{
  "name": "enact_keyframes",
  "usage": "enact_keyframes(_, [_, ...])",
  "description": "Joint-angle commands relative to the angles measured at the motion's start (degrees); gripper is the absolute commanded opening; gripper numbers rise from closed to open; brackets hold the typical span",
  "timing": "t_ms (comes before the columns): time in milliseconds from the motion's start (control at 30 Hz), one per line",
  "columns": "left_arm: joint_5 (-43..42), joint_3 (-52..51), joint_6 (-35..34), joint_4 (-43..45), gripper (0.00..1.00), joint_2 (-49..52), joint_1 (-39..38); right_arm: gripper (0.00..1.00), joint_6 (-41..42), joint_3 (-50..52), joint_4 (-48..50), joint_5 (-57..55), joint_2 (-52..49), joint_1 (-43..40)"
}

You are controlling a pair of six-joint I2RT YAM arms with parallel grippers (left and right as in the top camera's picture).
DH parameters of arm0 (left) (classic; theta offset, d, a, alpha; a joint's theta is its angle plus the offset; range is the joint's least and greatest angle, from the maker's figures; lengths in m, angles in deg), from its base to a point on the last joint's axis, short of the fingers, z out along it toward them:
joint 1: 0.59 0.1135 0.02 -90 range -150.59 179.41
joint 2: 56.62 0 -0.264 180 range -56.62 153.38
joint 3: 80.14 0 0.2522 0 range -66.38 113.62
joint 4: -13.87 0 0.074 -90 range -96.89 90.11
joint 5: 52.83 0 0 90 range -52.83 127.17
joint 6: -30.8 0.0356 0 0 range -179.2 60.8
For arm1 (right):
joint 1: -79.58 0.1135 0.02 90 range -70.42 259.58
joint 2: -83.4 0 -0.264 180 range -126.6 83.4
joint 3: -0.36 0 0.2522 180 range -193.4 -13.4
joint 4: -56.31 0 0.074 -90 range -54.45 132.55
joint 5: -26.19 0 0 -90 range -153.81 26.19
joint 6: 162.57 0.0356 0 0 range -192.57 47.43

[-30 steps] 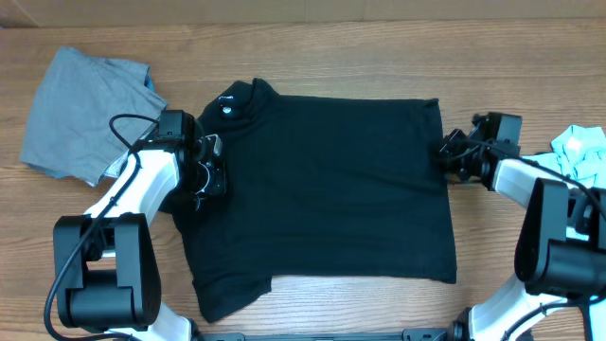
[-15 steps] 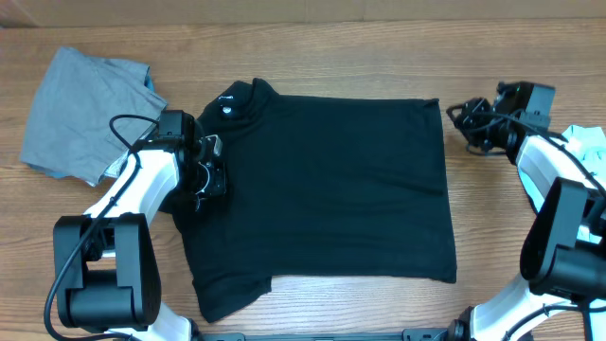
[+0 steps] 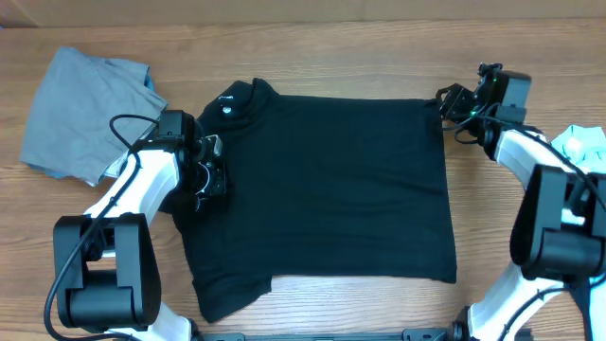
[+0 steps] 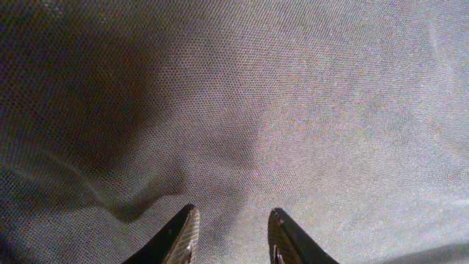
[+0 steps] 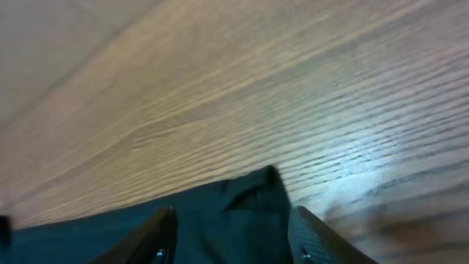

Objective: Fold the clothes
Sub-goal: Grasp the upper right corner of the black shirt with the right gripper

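The left gripper [image 3: 210, 176] is over the left edge of the shirt [image 3: 331, 189], with its fingers [image 4: 183, 235] a little apart. The right gripper [image 3: 453, 102] is at the shirt's far right corner, with its jaws parted.

A brown wooden table [image 3: 312, 57] with fine grain running from left to right fills the overhead view. Behind its far edge lies a pale plain strip [image 3: 379, 8]. In the right wrist view the wood [image 5: 330, 110] shines a little.
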Motion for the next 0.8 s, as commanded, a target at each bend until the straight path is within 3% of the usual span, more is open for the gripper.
enact_keyframes(0, [-0.76, 0.68, 1.55, -0.11, 0.36, 0.26, -0.09, 0.49, -1.46, -1.05, 2.45, 2.95, -3.17, 0.04])
enact_keyframes(433, [-0.81, 0.68, 1.51, 0.42, 0.36, 0.26, -0.09, 0.39, -1.49, -1.03, -1.14, 2.34, -6.38, 0.72])
enact_keyframes(633, [-0.81, 0.68, 1.51, 0.39, 0.36, 0.26, -0.09, 0.18, -1.44, -1.03, -1.11, 2.40, -6.40, 0.72])
enact_keyframes(767, [-0.81, 0.68, 1.51, 0.46, 0.36, 0.26, -0.09, 0.14, -1.44, -1.05, -0.92, 2.36, -6.40, 0.70])
